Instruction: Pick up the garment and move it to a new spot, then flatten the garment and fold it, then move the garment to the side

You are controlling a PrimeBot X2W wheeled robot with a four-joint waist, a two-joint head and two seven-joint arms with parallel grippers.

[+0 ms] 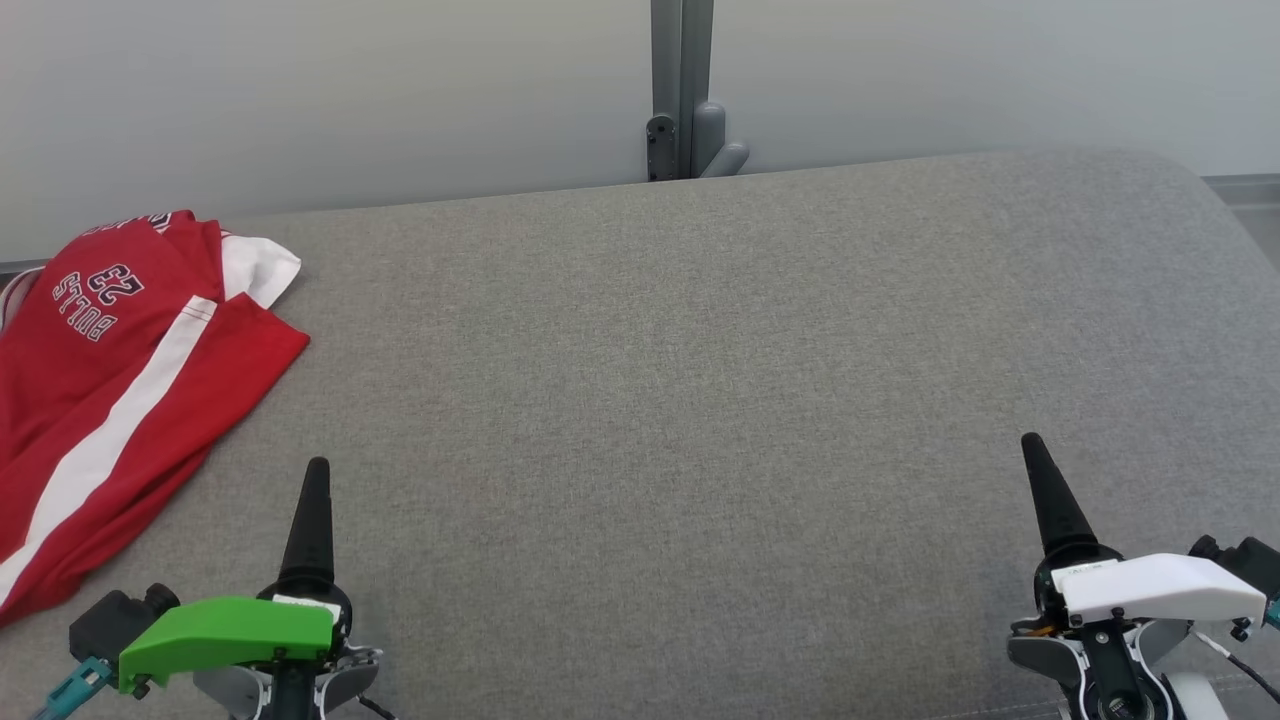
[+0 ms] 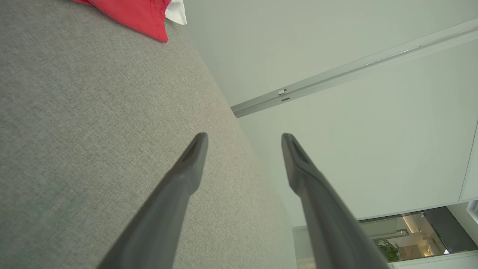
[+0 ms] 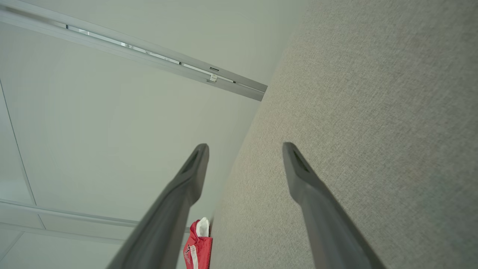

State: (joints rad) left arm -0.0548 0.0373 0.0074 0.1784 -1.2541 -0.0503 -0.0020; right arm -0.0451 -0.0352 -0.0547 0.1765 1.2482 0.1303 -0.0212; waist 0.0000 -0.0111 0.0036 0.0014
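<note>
The garment, red with a white stripe and dark lettering, lies folded at the far left of the grey fabric surface; a red corner of the garment shows at the top of the left wrist view, and the garment is small and distant in the right wrist view. My left gripper hovers at the lower left, just right of the garment, apart from it. Its fingers stand wide apart and empty, so it is open. My right gripper at the lower right is open too, with nothing between its fingers.
A pale wall runs behind the surface, with a grey metal post and bracket at the back middle. The surface curves away at its right end. A grey rail crosses the wall in the left wrist view.
</note>
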